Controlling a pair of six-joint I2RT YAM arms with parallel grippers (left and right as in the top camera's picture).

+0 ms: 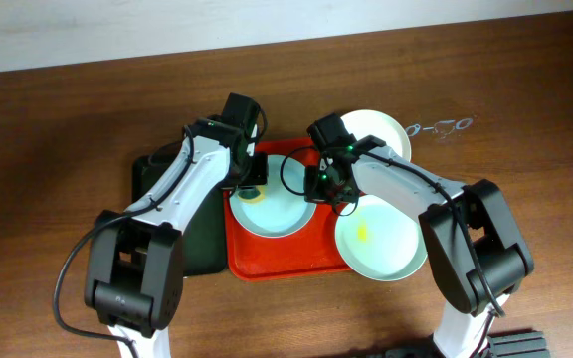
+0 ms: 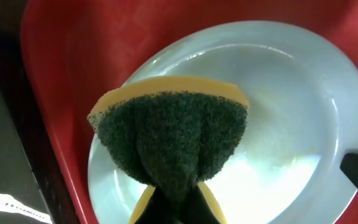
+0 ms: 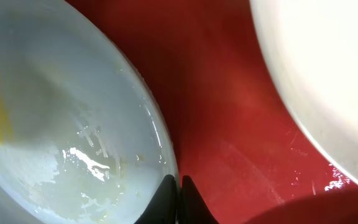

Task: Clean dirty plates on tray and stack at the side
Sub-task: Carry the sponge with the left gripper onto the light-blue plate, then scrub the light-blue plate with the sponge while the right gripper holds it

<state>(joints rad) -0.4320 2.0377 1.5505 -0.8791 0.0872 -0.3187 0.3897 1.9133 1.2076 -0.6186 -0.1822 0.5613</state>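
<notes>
Wooden table (image 1: 48, 129); red tray (image 1: 267, 264), black tray (image 1: 202, 239)

2 arms | left arm (image 1: 182, 179): white links, black joint housings, black cable (image 1: 61, 288) looping at lower left | right arm (image 1: 406, 184): same white and black, small green light (image 1: 349, 149) | right hand (image 3: 179, 190): 2 black tapered fingertips (image 3: 165, 204)

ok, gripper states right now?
Left gripper: closed on sponge.
Right gripper: closed at the rim of the blue plate; grip on it cannot be told.

Overhead looks down — both wrist cameras sit close, sharing the pale blue plate (image 2: 278, 93) (image 3: 55, 93).
</notes>
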